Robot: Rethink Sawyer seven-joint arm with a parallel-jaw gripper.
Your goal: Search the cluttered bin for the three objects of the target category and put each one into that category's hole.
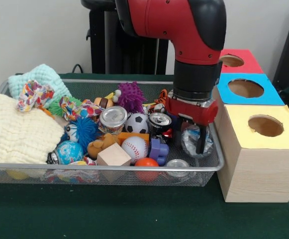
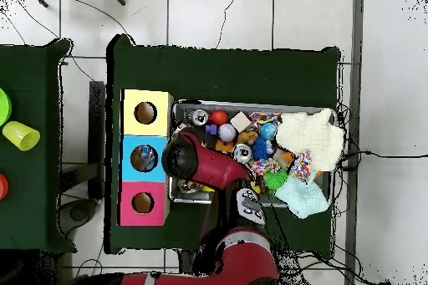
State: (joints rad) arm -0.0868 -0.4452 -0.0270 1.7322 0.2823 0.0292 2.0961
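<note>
In the front view my gripper (image 1: 190,141) is down inside the right end of the wire bin (image 1: 219,158). It is open, with one black finger (image 1: 202,142) on either side of a crumpled piece of clear plastic (image 1: 190,143) lying on the bin floor. Just left of it lies a dented can (image 1: 159,121), and further left stands a lidded silver can (image 1: 113,118). A small round tin (image 1: 177,164) rests at the front rim. Right of the bin stand the yellow box (image 1: 263,144), blue box (image 1: 246,89) and red box (image 1: 236,61), each with a round hole. In the overhead view the arm (image 2: 205,165) hides the gripper.
The bin is packed: baseball (image 1: 134,147), soccer ball (image 1: 136,123), orange ball (image 1: 146,163), wood block (image 1: 113,156), purple block (image 1: 158,150), blue spiky ball (image 1: 86,129), globe ball (image 1: 69,152), purple spiky ball (image 1: 131,96), cream cloth (image 1: 15,132), mint cloth (image 1: 37,77). Cups (image 2: 21,135) sit on a side table.
</note>
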